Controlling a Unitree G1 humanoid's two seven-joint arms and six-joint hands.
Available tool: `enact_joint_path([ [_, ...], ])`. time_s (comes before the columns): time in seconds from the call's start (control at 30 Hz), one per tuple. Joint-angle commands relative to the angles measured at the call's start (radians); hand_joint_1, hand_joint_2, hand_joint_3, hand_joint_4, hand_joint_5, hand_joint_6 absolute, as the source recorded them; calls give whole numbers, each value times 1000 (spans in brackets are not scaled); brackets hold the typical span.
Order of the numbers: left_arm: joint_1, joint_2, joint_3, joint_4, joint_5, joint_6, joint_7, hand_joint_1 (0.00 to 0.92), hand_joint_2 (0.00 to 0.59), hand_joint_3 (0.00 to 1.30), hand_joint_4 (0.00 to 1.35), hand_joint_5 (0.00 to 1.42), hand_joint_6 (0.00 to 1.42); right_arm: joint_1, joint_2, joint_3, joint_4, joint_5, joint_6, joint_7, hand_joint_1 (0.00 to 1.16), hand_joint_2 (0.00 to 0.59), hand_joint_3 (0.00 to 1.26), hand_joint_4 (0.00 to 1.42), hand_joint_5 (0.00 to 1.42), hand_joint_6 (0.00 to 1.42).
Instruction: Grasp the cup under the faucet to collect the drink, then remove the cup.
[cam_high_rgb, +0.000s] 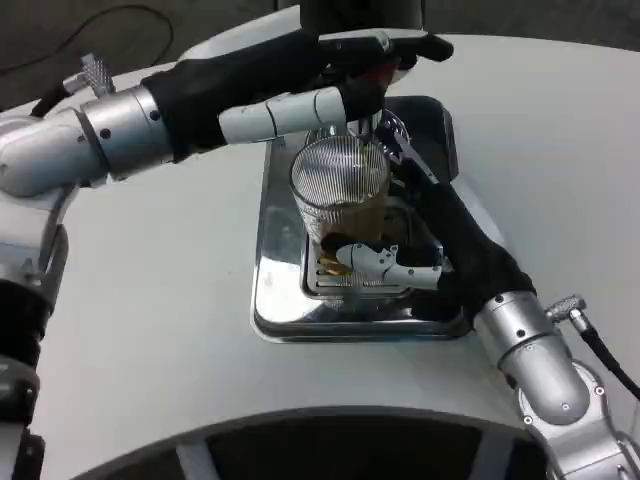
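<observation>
A ribbed clear glass cup (338, 180) stands upright on the grate of a shiny metal drip tray (272, 300), right below the faucet (368, 112). Amber drink (352, 222) fills its lower part. My right hand (425, 235) comes in from the right and reaches around the cup's lower half, its white thumb (372, 259) across the front of the glass. My left hand (335, 80) reaches in from the left at the top and grips the faucet's handle above the cup. The cup's far side is hidden by the hands.
The dark dispenser body (360, 15) rises behind the tray at the top edge. White table (150, 330) spreads to the left and front of the tray, with its curved front edge near the bottom.
</observation>
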Motion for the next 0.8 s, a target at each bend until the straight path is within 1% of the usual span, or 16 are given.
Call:
enact_joint_path([
  [0.03, 8, 11, -29, 25, 47, -19, -24, 0, 113, 150, 37, 46, 0, -25, 10, 5, 23, 9, -29, -15, 829, 210, 44, 105, 193, 63],
  [0.43, -3, 12, -42, 46, 52, -48, -21, 0, 113, 150, 37, 46, 0, -44, 18, 5, 50, 16, -32, -18, 824, 220, 46, 111, 199, 63],
  [0.8, -7, 16, -51, 54, 66, -76, -20, 0, 113, 150, 38, 46, 0, -46, 24, 12, 64, 19, -35, -17, 810, 212, 47, 112, 210, 63],
])
